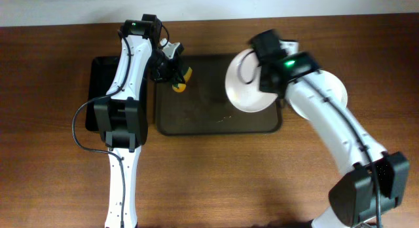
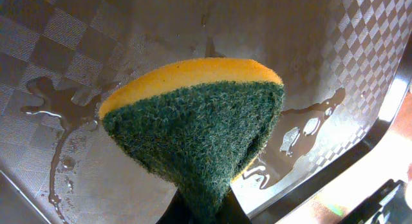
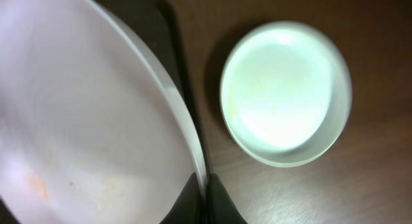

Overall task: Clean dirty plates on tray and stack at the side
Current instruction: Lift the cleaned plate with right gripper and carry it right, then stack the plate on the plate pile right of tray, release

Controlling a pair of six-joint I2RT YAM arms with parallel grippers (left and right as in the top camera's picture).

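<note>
Sponge (image 2: pixel 193 127) and plate (image 3: pixel 84 121) over wet tray (image 2: pixel 96 44)

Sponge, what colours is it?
The sponge is orange-yellow foam with a dark green scouring pad; clearest in the left wrist view.

Left arm (image 1: pixel 126 84) reaching forward, left hand (image 2: pixel 199 214) clamped, right arm (image 1: pixel 330 126) angled inward, right hand (image 3: pixel 206 197) clamped.

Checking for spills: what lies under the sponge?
Under the sponge is the tray, its checkered floor wet with puddles. The patch directly behind the sponge is hidden.
</note>
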